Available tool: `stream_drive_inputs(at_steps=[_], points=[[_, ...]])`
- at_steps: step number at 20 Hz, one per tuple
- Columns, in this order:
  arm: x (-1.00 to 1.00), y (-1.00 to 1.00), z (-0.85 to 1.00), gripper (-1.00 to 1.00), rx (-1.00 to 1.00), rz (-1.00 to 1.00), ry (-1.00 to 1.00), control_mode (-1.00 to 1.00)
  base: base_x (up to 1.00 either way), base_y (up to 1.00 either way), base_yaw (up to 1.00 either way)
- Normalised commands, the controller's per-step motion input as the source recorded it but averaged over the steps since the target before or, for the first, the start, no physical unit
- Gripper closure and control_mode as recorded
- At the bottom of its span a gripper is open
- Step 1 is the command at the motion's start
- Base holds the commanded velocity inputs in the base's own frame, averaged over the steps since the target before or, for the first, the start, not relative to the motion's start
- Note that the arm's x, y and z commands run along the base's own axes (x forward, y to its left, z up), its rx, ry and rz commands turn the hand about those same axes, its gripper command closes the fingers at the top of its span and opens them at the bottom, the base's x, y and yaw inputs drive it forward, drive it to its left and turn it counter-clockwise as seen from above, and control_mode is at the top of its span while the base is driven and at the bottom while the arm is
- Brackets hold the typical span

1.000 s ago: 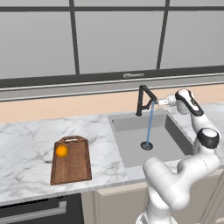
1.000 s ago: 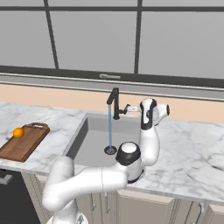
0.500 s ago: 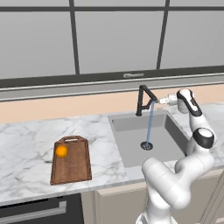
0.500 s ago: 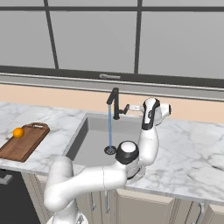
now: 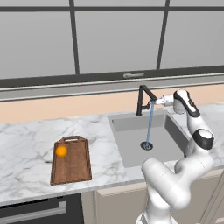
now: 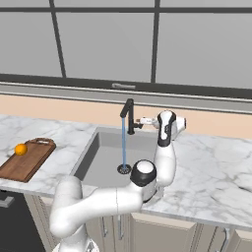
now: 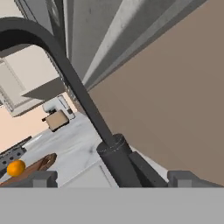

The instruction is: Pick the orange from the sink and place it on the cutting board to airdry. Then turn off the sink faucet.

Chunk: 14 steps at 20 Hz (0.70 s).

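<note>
The orange (image 5: 61,151) sits on the cutting board (image 5: 71,160); water runs from the faucet (image 5: 142,100); the claw (image 5: 158,100), fingers apart, flanks its lever.

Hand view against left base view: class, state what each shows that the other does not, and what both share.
Hand view alone: the sink faucet close up with its side lever jutting toward the camera, and a toaster far along the counter. Left base view alone: the sink with its drain, the running blue stream, and the gripper beside the faucet. Shared: the orange resting on the cutting board.
</note>
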Motion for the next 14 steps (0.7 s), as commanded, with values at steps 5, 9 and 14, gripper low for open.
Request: stream_drive_inputs(at_steps=[5, 9, 14], points=[[-0.17, 1.00, 0.03, -1.00, 0.01, 0.09, -0.01, -1.00, 0.00, 0.00, 0.00], [-0.14, 0.97, 0.00, -1.00, 0.00, 0.15, -0.01, -1.00, 0.00, 0.00, 0.00], [-0.18, 0.91, 0.00, -1.00, 0.00, 0.20, -0.05, -1.00, 0.00, 0.00, 0.00]])
